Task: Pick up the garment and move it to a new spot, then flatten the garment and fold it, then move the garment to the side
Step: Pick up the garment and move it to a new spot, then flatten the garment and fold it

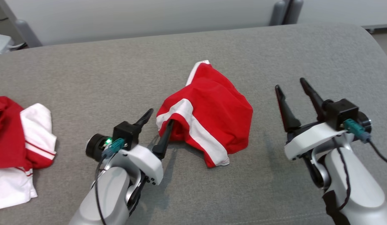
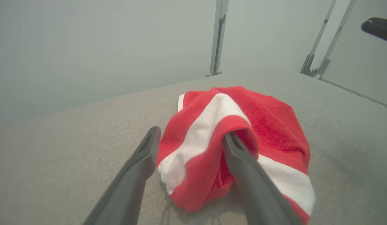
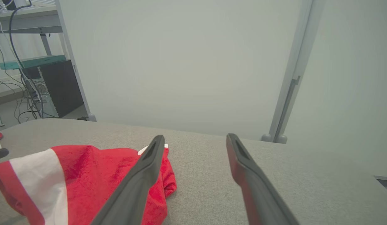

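At your far left, a pile (image 1: 21,137) of red and white clothes lies on the grey surface (image 1: 118,68), cut off by the head view's edge and well apart from everything else.

Next comes your left gripper (image 1: 160,116), well above the surface with its jaws spread. It pinches nothing. One finger (image 2: 243,162) is tucked under a red fold at the near-left corner of the garment (image 1: 209,112), and the other (image 2: 140,162) stands outside, just beside the cloth (the left wrist view shows the white-banded edge bulging between the two).

The garment sits near the middle of the surface as a rumpled red heap with white stripes. One stripe runs down its front toward you, and a white edge pokes out at the far tip. It's neither flattened nor folded.

To its right you see a stretch of grey, then your right gripper (image 1: 290,83), well apart from the garment. Its jaws are wide and hold nothing, and its fingers point away from you, tilted a little to the left. In the right wrist view the garment lies at the lower left, partly behind the left finger.
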